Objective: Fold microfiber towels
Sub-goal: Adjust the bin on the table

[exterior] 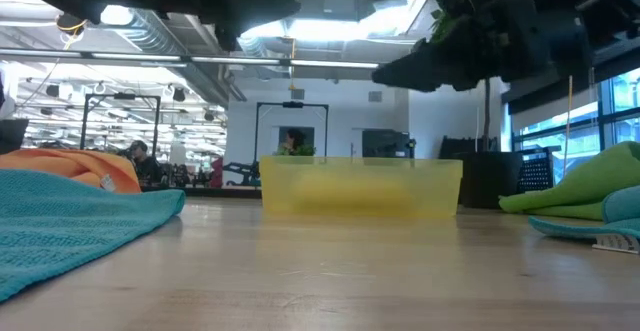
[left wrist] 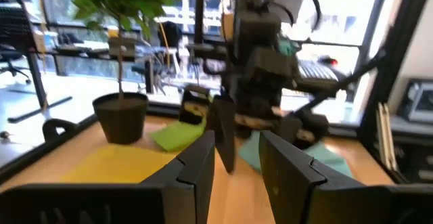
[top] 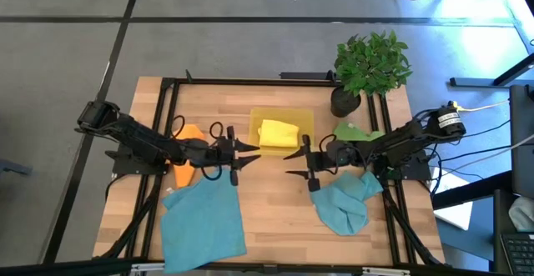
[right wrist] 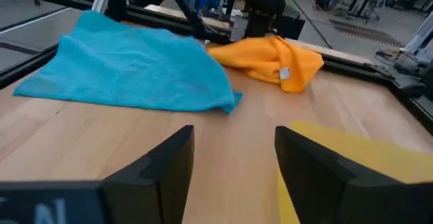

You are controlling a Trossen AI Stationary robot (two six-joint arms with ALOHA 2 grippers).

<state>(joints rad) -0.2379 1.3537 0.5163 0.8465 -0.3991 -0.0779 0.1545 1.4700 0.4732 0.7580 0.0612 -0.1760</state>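
Observation:
Both grippers hover open above the table's middle, tips facing each other, holding nothing. My left gripper (top: 246, 158) (left wrist: 237, 166) reaches in from the left and my right gripper (top: 292, 164) (right wrist: 233, 160) from the right. A teal towel (top: 204, 219) (right wrist: 135, 68) lies spread at the near left, partly under my left arm. An orange towel (top: 188, 153) (right wrist: 270, 58) sits bunched behind it. A second teal towel (top: 345, 203) lies crumpled at the near right, below my right arm. A green towel (top: 355, 132) (left wrist: 177, 135) lies by the plant. A yellow towel (top: 278, 132) rests folded inside the yellow bin (top: 257, 119).
The translucent yellow bin (exterior: 360, 186) stands at the table's middle, just beyond both grippers. A potted plant (top: 369, 66) (left wrist: 122, 116) stands at the far right corner. A black frame (top: 167, 109) runs along the table's edges. Bare wood (top: 279, 222) shows between the two teal towels.

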